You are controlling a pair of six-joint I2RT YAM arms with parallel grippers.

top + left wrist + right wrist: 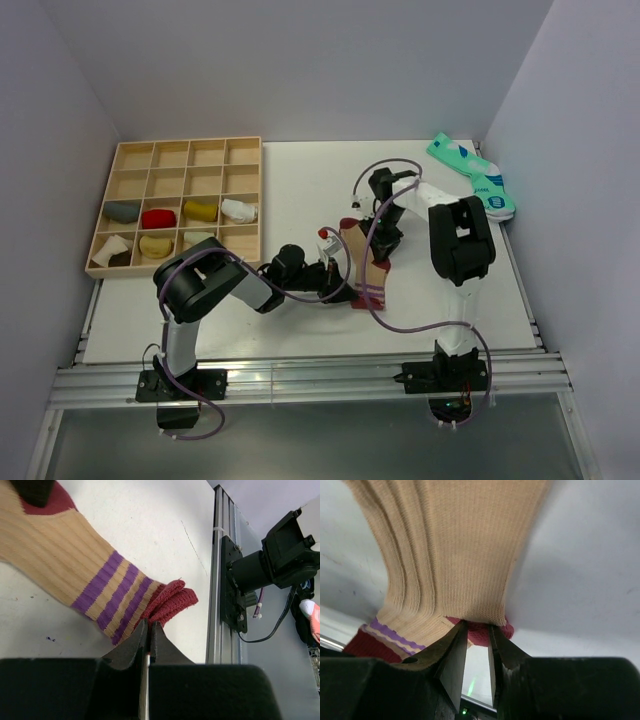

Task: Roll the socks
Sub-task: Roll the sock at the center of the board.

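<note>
Pale grey walls close in a white table (300,170) on three sides, and an aluminium rail (300,380) runs along its near edge with both arm bases bolted to it.

From the left base the left arm rises, folds sharply at the elbow and lies low across the table toward the middle. Its left gripper (149,625) has the jaws pressed together on the maroon cuff edge of a tan ribbed sock (65,565) with purple stripes and maroon ends. The sock lies stretched flat at the centre of the table, cuff toward the rail.

The right arm stands up from its base, reaches away from the rail, then bends back and down onto the sock's heel. The right gripper (476,627) has its jaws drawn narrow, pinching a maroon fold of the same sock.

Farther left, a wooden divided tray (190,168) sits at the table's left edge, well apart from the sock, with rolled socks (158,218) in several of its nearer compartments. At the far right corner lie teal-and-white socks (475,175).

Bare table shows between the tray and the sock, beyond the sock to the back wall, and to the right of it up to the table's right edge.
</note>
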